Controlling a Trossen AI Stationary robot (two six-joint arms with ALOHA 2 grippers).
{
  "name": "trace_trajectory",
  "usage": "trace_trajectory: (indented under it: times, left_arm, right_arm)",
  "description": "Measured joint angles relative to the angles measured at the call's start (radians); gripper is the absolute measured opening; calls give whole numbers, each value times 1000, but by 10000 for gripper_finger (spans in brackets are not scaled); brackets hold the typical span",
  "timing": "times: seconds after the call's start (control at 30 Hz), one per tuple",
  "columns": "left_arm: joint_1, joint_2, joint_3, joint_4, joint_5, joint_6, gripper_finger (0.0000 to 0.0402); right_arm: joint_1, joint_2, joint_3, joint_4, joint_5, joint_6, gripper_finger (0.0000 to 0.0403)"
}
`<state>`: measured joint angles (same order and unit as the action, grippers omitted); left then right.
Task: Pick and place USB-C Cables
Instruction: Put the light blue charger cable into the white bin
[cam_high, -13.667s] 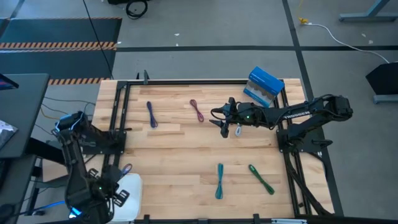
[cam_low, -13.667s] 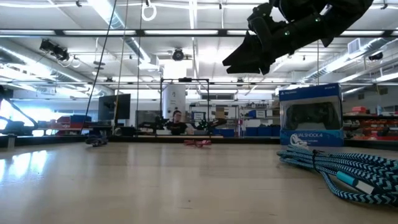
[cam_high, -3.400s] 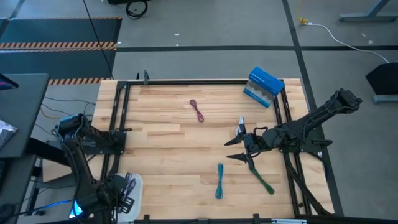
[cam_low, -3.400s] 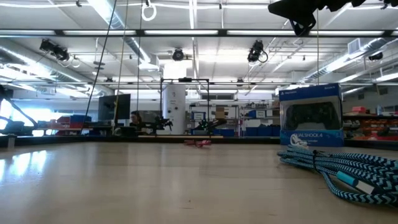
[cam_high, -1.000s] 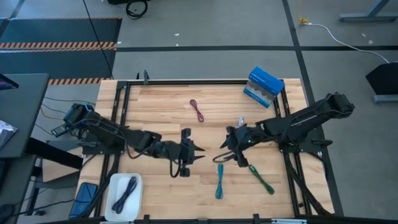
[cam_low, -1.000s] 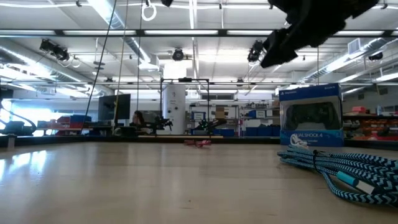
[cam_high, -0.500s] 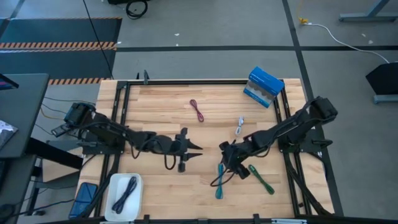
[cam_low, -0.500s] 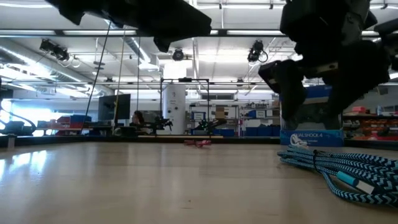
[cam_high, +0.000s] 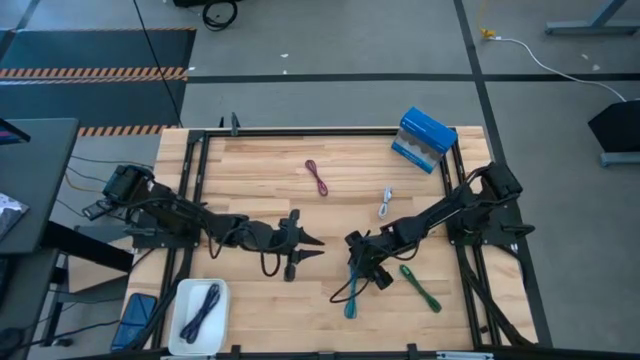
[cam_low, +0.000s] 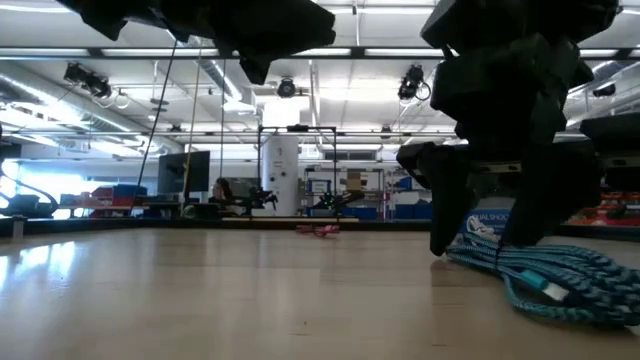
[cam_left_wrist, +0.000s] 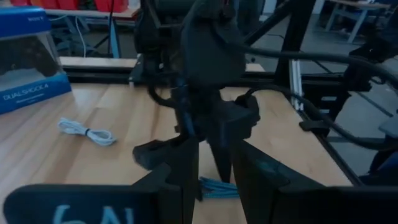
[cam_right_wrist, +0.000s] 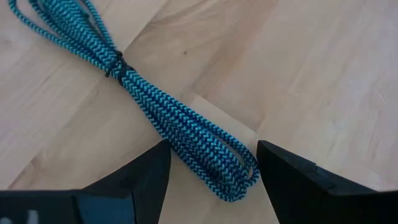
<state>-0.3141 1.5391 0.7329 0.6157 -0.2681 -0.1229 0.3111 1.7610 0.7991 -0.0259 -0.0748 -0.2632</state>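
Observation:
The teal cable lies on the wood near the table's near edge. My right gripper is down at the table, open, with one finger on each side of the cable's far looped end; the low view shows it over the cable too. My left gripper hovers open over the table's middle, holding nothing. The green cable, white cable and maroon cable lie flat on the table. Dark purple cables lie in the white tray. My right gripper straddles the teal cable's looped end from above, fingers across the bundle. Both fingers stand very close to the cord, and I cannot tell whether they touch it. The cable lies flat on the table.
A blue-and-white box stands at the far right corner. Black rails run along the table's edges. Bare wood lies between the two grippers and on the far left of the table.
My right gripper has moved toward the near edge and a little left, and has come down to the table over the teal cable's far end, staying open. My left gripper has moved from the table's left side to over its middle.

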Motion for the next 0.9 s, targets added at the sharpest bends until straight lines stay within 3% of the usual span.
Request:
trace_trajectory:
  times: [0.2, 0.47, 0.7, 0.9]
  left_arm:
    - [3, 0, 0, -4, -1, 4, 105]
    - [3, 0, 0, -20, -1, 5, 105]
    - [2, 0, 0, 22, -41, 75, 105]
    - [-15, 0, 0, 146, -71, 246, 105]
  right_arm:
    - [2, 0, -1, 18, 36, 25, 201]
    - [-3, -38, -2, 38, 84, 84, 21]
    - [3, -47, -2, 33, 219, 134, 14]
    - [3, -138, -2, 59, 334, 132, 14]
